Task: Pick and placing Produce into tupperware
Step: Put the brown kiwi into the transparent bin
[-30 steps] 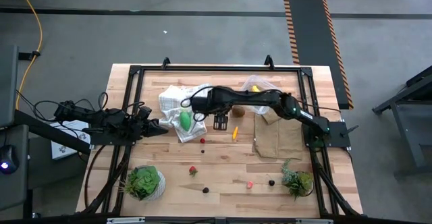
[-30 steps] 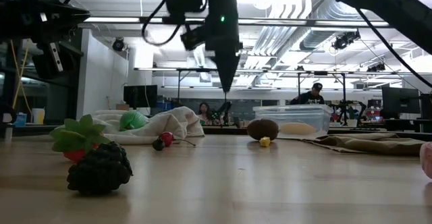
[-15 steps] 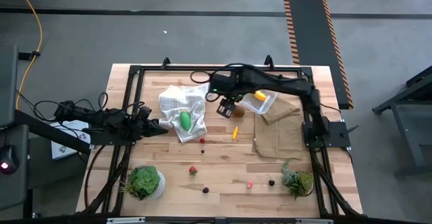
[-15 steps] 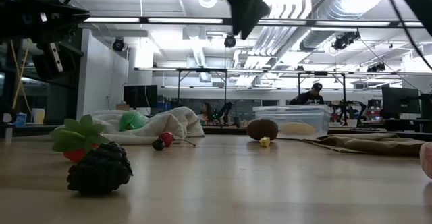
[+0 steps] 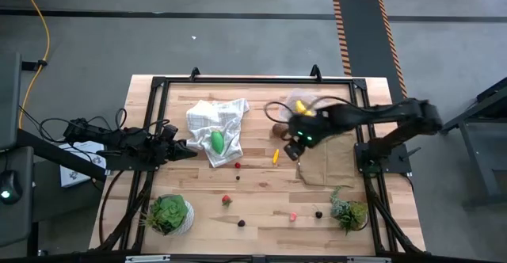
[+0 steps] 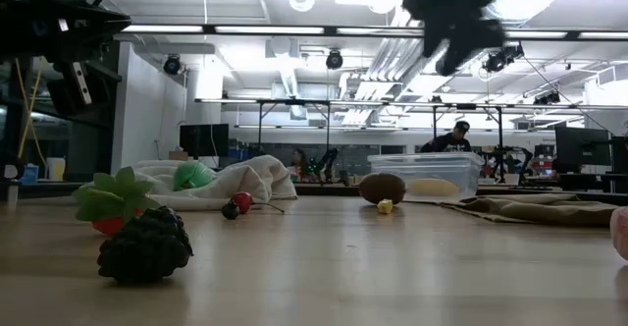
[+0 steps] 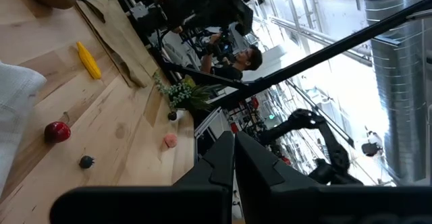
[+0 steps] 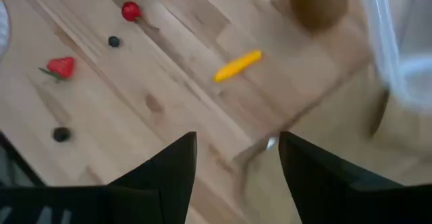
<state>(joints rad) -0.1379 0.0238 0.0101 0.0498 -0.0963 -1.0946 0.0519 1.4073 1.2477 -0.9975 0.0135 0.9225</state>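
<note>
High view, right hand: hangs above the surface at the left edge of the brown cloth, fingers apart, empty.
High view, left hand: raised at the left side, fingers together, tip just beside the white cloth.
High view, tupperware: at the far right of the surface, partly hidden by the right arm; a banana shows inside it.
High view, green oval: lies on the white cloth.
High view, kiwi: on the wood just left of the tupperware.
High view, orange piece: on the wood near the right hand.
High view, small produce: a cherry by the white cloth, a strawberry, three dark berries, a pink piece, all near the front.
High view, plants: one at each front corner.

Low view, right hand: dark blur high up, above the tupperware.
Low view, kiwi: on the surface touching or just in front of the tupperware, orange piece before it.
Low view, foreground: strawberry with a dark berry against it.
Low view, green oval: nested in the white cloth, cherry in front.
Low view, person: in the room behind.

Left wrist view, left hand: fingers pressed together, holding nothing.
Left wrist view, surface: orange piece, cherry, dark berry, pink piece.

Right wrist view, right hand: fingers spread, nothing between them.
Right wrist view, below: orange piece, kiwi, cherry, strawberry.
</note>
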